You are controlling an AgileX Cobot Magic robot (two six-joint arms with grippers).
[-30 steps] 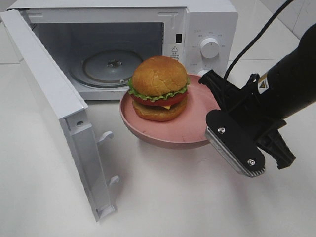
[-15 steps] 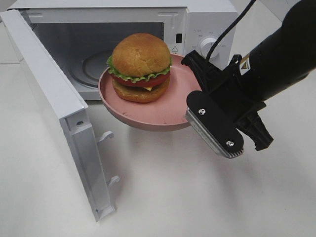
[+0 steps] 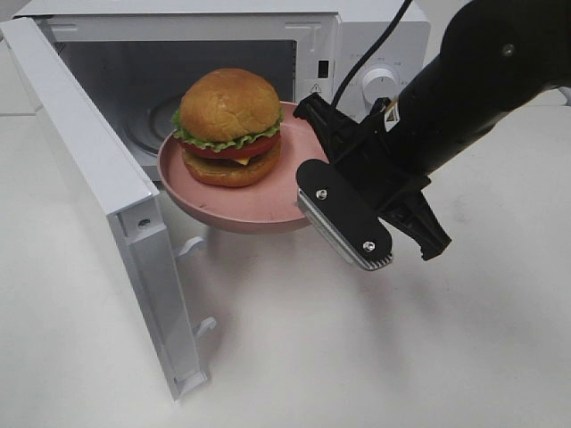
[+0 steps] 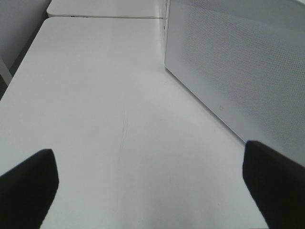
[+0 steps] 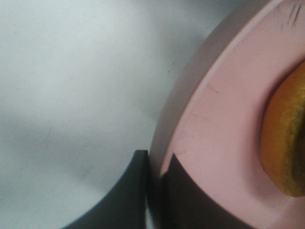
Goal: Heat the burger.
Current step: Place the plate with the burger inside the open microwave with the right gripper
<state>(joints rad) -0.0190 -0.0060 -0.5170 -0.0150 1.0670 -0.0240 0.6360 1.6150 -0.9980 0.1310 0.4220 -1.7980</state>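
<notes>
White table (image 3: 375, 357); open microwave door (image 3: 103, 201) beside burger (image 3: 230, 125) on pink plate (image 3: 268, 205).

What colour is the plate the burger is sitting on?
The plate is plain pink. The exterior high view shows it best.

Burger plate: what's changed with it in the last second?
The right gripper, shut on the rim of the pink plate, has carried the plate and the burger leftward and away, up to the opening of the microwave. Nothing was let go. The door stayed open. The left gripper is open over the table.
</notes>
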